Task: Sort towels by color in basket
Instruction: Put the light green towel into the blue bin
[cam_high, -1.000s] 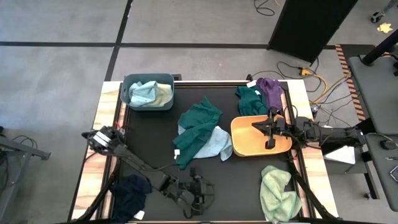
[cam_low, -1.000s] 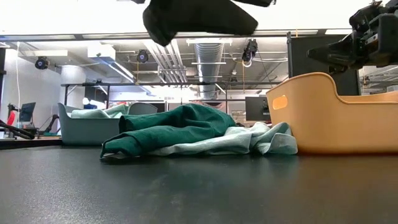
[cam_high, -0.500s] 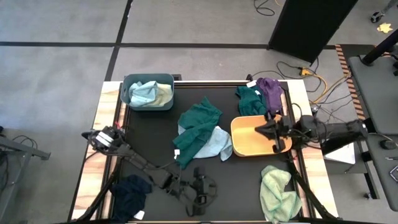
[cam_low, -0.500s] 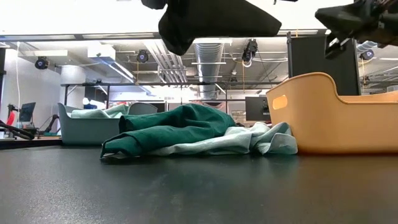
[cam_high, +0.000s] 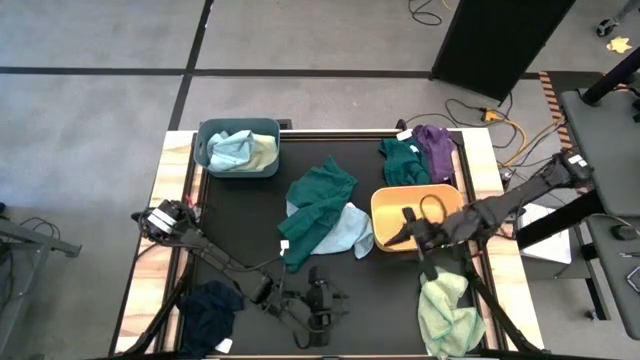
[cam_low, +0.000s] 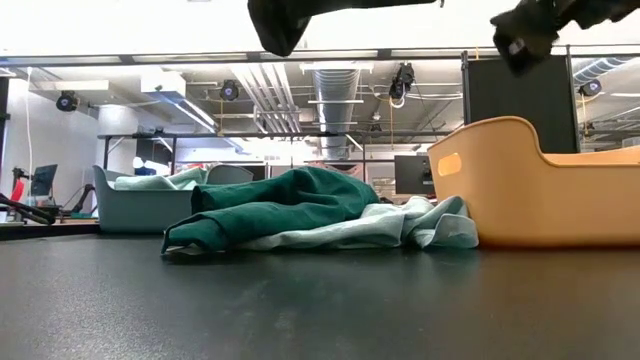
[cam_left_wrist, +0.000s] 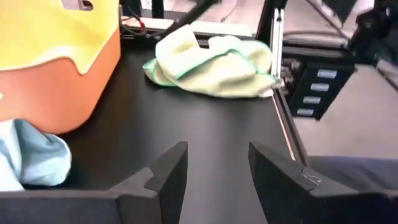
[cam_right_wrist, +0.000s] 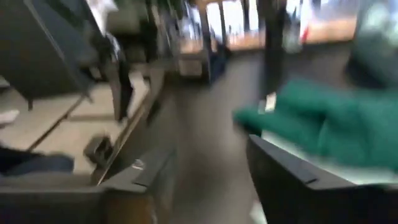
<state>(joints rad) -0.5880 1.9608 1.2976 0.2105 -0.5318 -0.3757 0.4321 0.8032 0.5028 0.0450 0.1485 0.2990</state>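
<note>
My right gripper (cam_high: 412, 237) hangs over the front edge of the orange basket (cam_high: 385, 212), fingers spread apart with nothing between them; the wrist view is smeared, but the gap between the two fingers reads clearly. Just in front of it on the mat lies the pale green towel (cam_high: 447, 310), crumpled near the table's front right corner. My left gripper (cam_left_wrist: 214, 165) sits low near the front edge of the table, fingers parted and empty, looking across the black mat toward that same pale green towel (cam_left_wrist: 214, 57) and the side of the orange basket (cam_left_wrist: 59, 68).

Beside the basket's left wall I see a light blue towel (cam_high: 350, 228), partly covered by a large dark teal-green towel (cam_high: 318, 205) spread over the middle of the mat. From table height the teal towel (cam_low: 275, 205) is heaped on the paler one (cam_low: 420, 222), which touches the basket (cam_low: 540, 190).

Behind the basket, a second dark green towel (cam_high: 403, 160) and a purple towel (cam_high: 437, 148) lie touching each other. A navy towel (cam_high: 210, 310) sits at the front left corner. The grey-blue bin (cam_high: 209, 158) at the back left holds a light blue towel (cam_high: 230, 150) and a pale yellowish-green one (cam_high: 262, 152)
</note>
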